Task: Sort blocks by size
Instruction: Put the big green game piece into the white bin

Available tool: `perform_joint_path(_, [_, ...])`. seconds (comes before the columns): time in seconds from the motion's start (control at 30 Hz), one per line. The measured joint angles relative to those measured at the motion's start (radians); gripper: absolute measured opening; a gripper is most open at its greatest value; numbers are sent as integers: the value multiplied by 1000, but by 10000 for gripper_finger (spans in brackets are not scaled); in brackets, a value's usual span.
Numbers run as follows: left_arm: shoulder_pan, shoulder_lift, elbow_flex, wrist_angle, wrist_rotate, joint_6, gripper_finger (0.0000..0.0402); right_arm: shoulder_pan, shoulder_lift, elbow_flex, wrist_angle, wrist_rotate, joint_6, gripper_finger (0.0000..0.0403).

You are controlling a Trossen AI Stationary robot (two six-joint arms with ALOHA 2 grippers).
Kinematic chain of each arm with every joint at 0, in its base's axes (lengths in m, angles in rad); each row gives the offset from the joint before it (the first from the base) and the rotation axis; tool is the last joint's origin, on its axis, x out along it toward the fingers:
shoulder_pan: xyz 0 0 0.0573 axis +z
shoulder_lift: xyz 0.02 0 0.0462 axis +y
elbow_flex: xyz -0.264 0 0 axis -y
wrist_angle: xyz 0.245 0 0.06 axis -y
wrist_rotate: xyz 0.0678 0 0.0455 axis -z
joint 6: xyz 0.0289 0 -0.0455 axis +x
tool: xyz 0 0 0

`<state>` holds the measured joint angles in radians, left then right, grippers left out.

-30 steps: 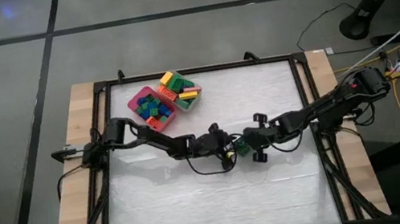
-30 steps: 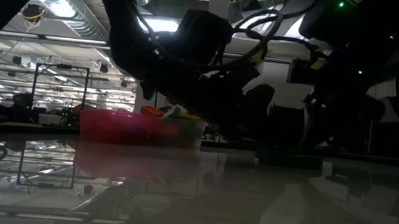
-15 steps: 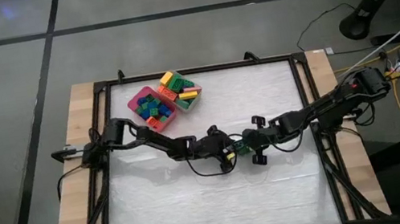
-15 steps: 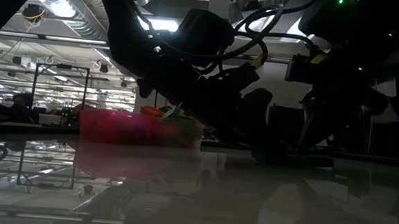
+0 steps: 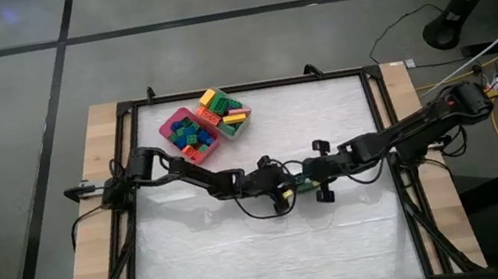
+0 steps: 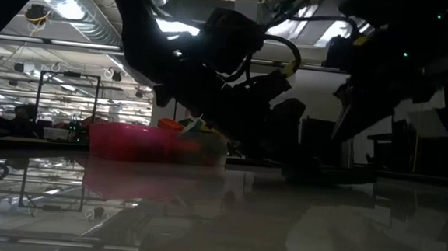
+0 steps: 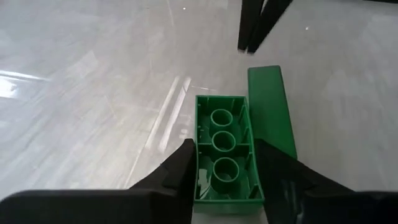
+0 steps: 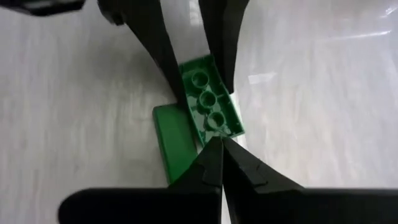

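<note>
A green brick [image 7: 224, 143] with its hollow underside turned up sits near the table's middle [image 5: 302, 186]. A flat green face [image 7: 270, 106] shows beside it; whether that is a second brick or a reflection, I cannot tell. My left gripper [image 5: 292, 187] is shut on this brick. My right gripper [image 5: 311, 184] is shut, and its tips [image 8: 219, 142] are raised clear above the brick. The other blocks lie in the pink tray [image 5: 190, 135] and the clear tray [image 5: 228, 112] at the far left. My left gripper pinches the green brick's two long sides [image 7: 199, 158] between its two fingers [image 7: 180, 168], near one end. The fingers come about level from the table's left, and the brick sticks out ahead along them, underside up. My right gripper's shut tips are in the air above and beyond the brick's free end [image 8: 231, 129], not touching it.
The two trays of coloured blocks stand together at the far left; the pink one also shows in the low view [image 6: 129, 141]. A black frame [image 5: 383, 137] runs around the white table top. Cables lie off the table's right side.
My right arm's wrist has risen and its shut tips have risen too, above the green brick. My left gripper keeps the brick where it was.
</note>
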<state>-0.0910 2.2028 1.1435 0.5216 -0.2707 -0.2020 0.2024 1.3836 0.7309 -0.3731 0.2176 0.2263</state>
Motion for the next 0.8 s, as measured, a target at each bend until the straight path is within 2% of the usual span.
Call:
perform_joint_path(0.17, [7,-4,1,14,3,-1,134,0,-39,2,-7,0,0,5])
perform_joint_path(0.8, [90,-97,2,30,6,87,132,0,-38,3,-69,1,2,5])
